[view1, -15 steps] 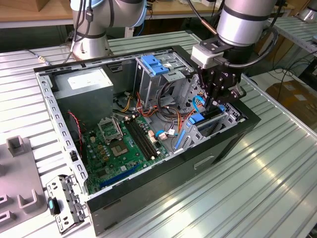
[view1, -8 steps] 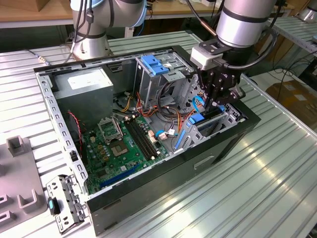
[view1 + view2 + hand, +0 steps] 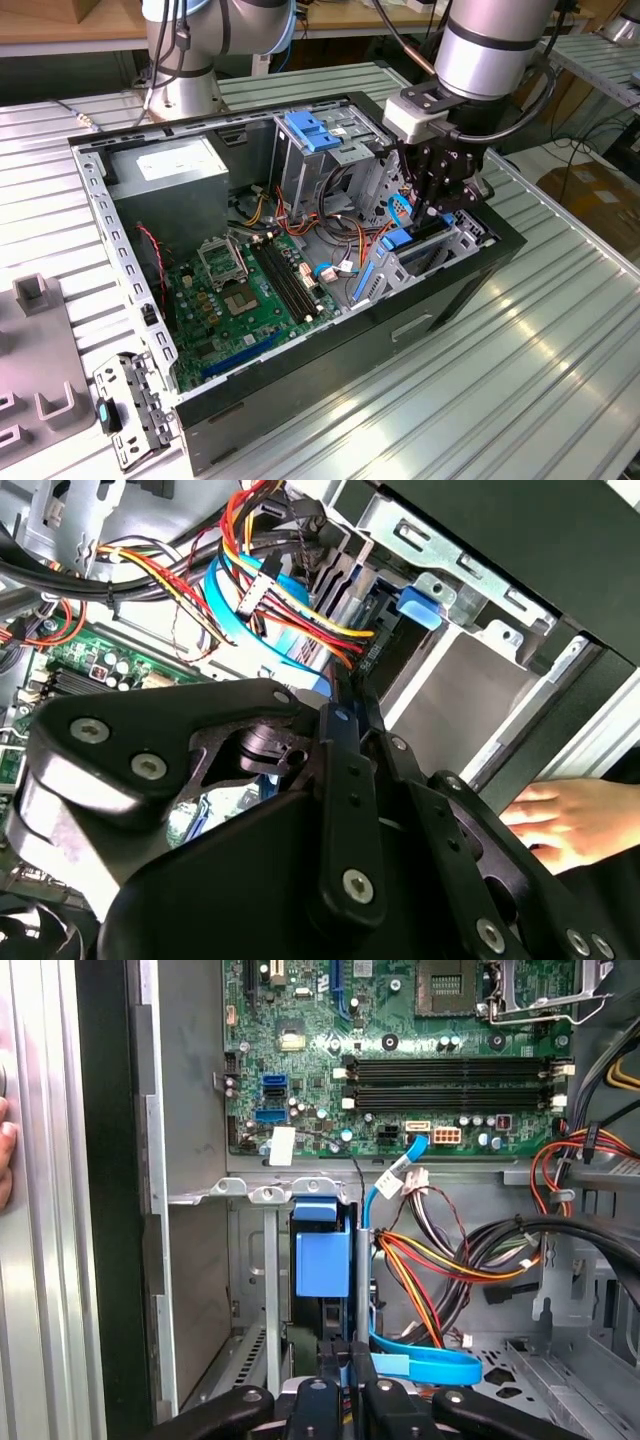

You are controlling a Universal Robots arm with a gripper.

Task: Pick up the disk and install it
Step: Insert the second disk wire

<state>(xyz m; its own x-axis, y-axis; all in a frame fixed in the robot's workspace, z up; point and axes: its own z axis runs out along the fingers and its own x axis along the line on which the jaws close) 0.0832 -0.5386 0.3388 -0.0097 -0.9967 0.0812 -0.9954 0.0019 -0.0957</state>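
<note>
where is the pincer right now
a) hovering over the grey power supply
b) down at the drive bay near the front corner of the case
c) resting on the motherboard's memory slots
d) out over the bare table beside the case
b, since in the exterior view the pincer reaches down into the drive bay at the corner of the open computer case, away from the grey power supply and the motherboard.

Ribbed aluminium table (image 3: 520, 380) under bright overhead light; wooden bench (image 3: 60, 25) behind; cardboard box (image 3: 590, 195) on floor.
</note>
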